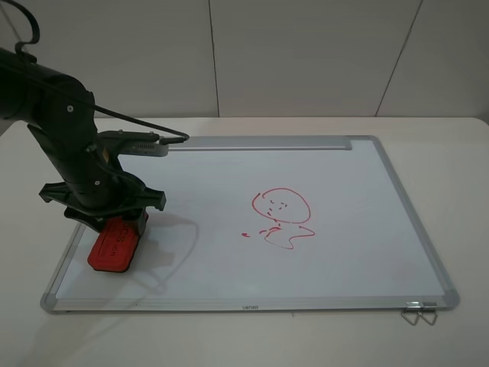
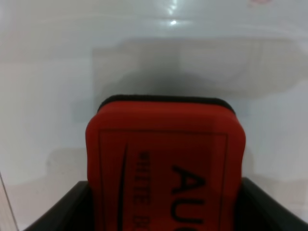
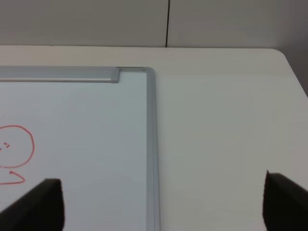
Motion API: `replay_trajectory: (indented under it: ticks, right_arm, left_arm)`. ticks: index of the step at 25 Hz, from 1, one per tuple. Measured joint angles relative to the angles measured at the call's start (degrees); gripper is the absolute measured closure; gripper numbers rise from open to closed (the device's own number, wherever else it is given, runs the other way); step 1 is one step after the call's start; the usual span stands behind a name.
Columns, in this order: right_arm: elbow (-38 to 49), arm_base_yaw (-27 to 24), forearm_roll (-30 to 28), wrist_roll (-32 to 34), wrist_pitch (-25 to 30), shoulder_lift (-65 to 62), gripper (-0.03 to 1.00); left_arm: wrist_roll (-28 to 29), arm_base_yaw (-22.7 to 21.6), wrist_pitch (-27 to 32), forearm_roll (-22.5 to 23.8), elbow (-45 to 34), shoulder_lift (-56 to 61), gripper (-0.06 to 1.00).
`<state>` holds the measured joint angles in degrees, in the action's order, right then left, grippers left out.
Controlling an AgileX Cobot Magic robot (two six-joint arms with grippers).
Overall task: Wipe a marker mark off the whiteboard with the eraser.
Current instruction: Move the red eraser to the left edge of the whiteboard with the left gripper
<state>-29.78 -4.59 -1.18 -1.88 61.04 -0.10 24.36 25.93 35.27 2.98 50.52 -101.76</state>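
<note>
Whiteboard [image 1: 229,260] under left claw [image 1: 113,223] around eraser [image 1: 114,249]

The large white board with a thin silver frame [image 1: 359,245] is seen whole from high above its near long edge. The small red block eraser [image 2: 166,163] is seen very close from the left wrist. The board's far corner is seen from low at the right wrist, and the round red face drawing [image 1: 281,205] is shared with the high view.
</note>
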Motion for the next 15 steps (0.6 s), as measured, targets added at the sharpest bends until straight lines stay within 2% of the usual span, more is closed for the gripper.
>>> replay_trajectory:
  ticks: [7, 12, 15]
  right_arm:
    - [0.0, 0.0, 0.0, 0.0, 0.0, 0.0, 0.26]
    - [0.0, 0.0, 0.0, 0.0, 0.0, 0.0, 0.26]
    - [0.0, 0.0, 0.0, 0.0, 0.0, 0.0, 0.26]
  left_arm:
    - [2.5, -1.1, -6.5, 1.5, -2.0, 0.0, 0.38]
    - [2.7, -1.1, -7.0, 1.5, -2.0, 0.0, 0.38]
    - [2.7, -1.1, -7.0, 1.5, -2.0, 0.0, 0.29]
